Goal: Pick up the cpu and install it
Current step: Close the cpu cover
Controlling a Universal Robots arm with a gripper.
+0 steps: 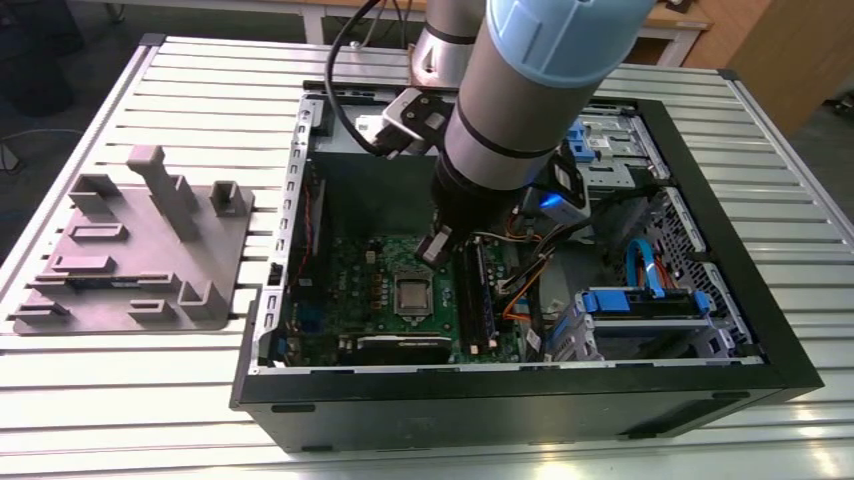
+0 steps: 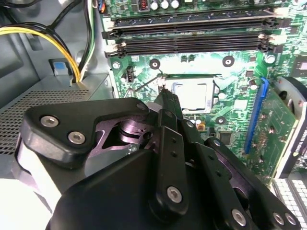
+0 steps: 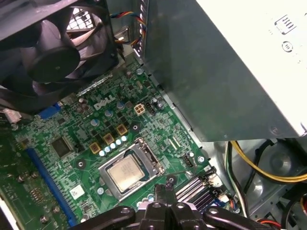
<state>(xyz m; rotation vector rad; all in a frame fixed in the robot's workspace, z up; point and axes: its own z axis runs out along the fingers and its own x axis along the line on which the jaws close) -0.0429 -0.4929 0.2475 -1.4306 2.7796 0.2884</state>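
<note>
Cpu (image 3: 125, 173) sits flat in the motherboard (image 3: 72, 191) socket, just ahead of the gripper (image 3: 169, 184) tips. Gripper looks pinched closed, holding nothing, prob hovering close over the socket lever. Grey fixture plate (image 1: 134, 250) on bench, well apart.

Even, bright room light falls on my slatted bench (image 1: 160, 90) — yet the case (image 1: 534, 400) interior sits in shade. In both wrist views my claw (image 2: 165, 96) looms sharp and clear; the motherboard (image 3: 115, 129) stays crisp — glare whitens the power supply (image 3: 259, 43).
</note>
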